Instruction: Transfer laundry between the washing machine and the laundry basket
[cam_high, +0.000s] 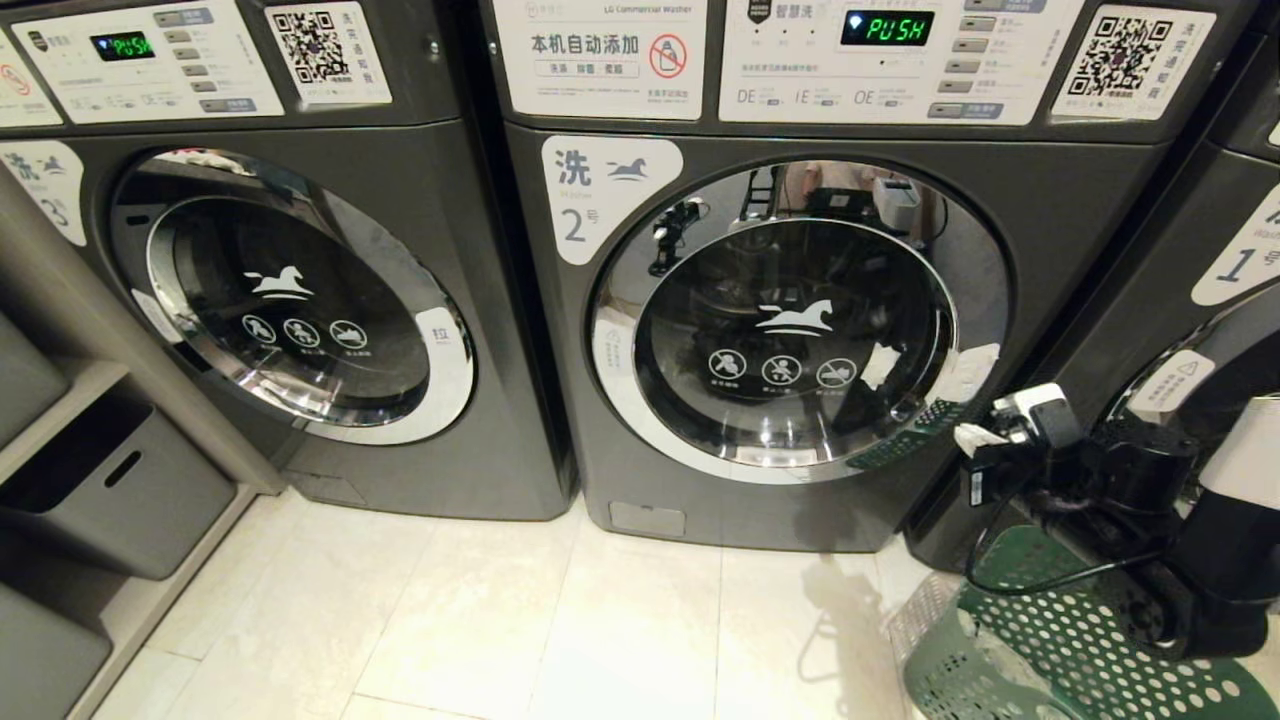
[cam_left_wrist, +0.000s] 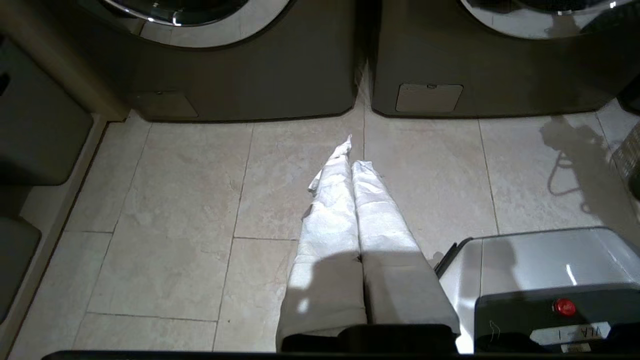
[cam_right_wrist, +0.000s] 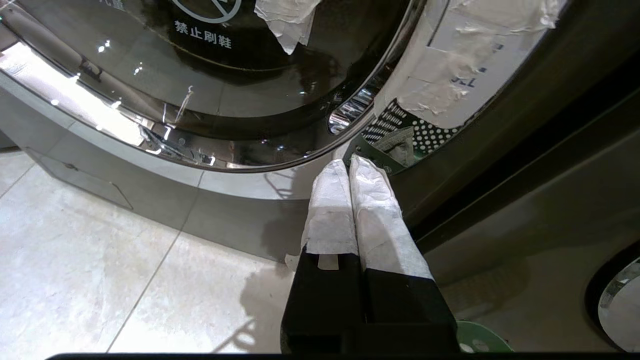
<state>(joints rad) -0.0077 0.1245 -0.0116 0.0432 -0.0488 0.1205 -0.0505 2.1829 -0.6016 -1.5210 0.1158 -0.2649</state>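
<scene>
1. Your green perforated plastic laundry basket (cam_high: 1060, 640) sits on the floor at 4 o'clock from the dark grey LG front-loading washing machine (cam_high: 800, 330); no laundry shows in it, and the machine's round door is closed.
2. Your right gripper (cam_right_wrist: 350, 162), white-wrapped fingers clenched empty, points at the door's lower right rim around 4 o'clock.
3. Your left gripper (cam_left_wrist: 350, 150) is clenched empty above the floor tiles.
4. You can read "2" on the label and "PUSH" on the display.

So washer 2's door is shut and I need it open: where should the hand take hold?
Probably the right edge of the door, at the chrome recess under the torn white label. Hook it from the right, where the shut right hand sits: the round rim offers no other hold.
</scene>
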